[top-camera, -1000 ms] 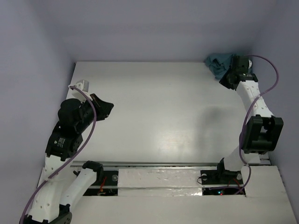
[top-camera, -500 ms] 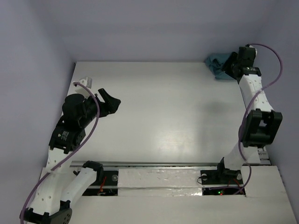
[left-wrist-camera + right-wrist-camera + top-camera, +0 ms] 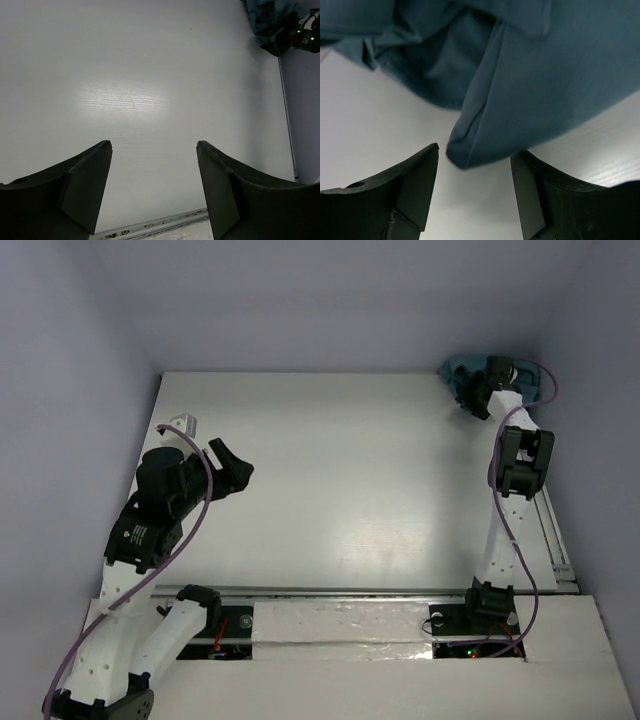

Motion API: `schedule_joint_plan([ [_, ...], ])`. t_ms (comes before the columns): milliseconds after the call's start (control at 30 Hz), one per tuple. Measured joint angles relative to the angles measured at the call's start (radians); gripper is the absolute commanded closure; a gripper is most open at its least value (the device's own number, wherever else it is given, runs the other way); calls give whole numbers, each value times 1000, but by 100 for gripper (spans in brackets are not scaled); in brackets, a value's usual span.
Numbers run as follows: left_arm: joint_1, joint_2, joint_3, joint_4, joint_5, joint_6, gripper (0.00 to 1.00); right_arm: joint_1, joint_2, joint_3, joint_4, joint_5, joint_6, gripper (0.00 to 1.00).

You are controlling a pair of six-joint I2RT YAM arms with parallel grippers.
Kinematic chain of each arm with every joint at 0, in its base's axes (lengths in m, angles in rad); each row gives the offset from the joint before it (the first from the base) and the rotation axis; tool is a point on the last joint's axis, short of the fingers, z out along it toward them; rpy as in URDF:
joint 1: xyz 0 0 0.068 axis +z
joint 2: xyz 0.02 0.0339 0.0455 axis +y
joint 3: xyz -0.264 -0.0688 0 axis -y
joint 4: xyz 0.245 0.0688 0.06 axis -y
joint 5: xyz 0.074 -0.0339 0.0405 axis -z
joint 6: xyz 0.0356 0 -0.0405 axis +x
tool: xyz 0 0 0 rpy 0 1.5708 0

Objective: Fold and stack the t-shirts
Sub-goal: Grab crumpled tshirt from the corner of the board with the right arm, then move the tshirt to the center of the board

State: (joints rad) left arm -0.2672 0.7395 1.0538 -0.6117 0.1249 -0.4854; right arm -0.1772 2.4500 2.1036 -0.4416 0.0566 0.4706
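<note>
At far right corner, one crumpled t-shirt [image 3: 457, 371]

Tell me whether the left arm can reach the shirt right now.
Probably not. The shirt sits bunched in the far right corner, the whole table away from the left gripper, and the right gripper hangs over it.

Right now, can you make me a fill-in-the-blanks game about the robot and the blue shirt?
1. The t-shirt lies bunched up in the far ____ corner of the table.
2. The right hand is ____, not shut, with a fold of the shirt at its fingertips.
3. The left hand hangs over bare table and holds ____.

Missing words: right; open; nothing.
</note>
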Motion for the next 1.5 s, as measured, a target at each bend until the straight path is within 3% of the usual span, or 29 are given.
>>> schedule_joint_plan([
  [67,0,18,-2,0,-3,5,35,-10,23,30,1,2,6,36],
  [133,0,39,-2,1,-6,8,35,-17,34,51,0,3,16,44],
  [167,0,45,-2,1,-6,10,35,-19,44,69,-1,5,20,58],
  [300,0,91,-2,2,-6,14,36,-26,77,130,3,16,32,100],
  [467,0,117,-3,31,-4,14,36,-24,4,18,42,-23,42,100],
  [600,0,162,-3,84,-11,11,37,-2,-226,-178,42,-122,52,100],
  [700,0,219,-2,131,-22,-10,38,54,-439,-177,37,-274,96,100],
  [800,0,261,-2,163,-25,-37,39,115,-570,7,44,-446,164,100],
  [933,0,254,-2,177,-43,-65,39,156,-608,411,147,-647,291,100],
  [1100,6,202,1,165,-87,-89,39,108,-729,428,401,-808,497,100],
  [1200,22,168,22,136,-129,-95,38,99,-771,322,516,-886,569,100],
  [1333,28,129,45,113,-177,-96,34,102,-868,-89,599,-936,574,100],
  [1500,28,117,-11,128,-179,-95,37,100,-893,-597,483,-852,461,100],
])
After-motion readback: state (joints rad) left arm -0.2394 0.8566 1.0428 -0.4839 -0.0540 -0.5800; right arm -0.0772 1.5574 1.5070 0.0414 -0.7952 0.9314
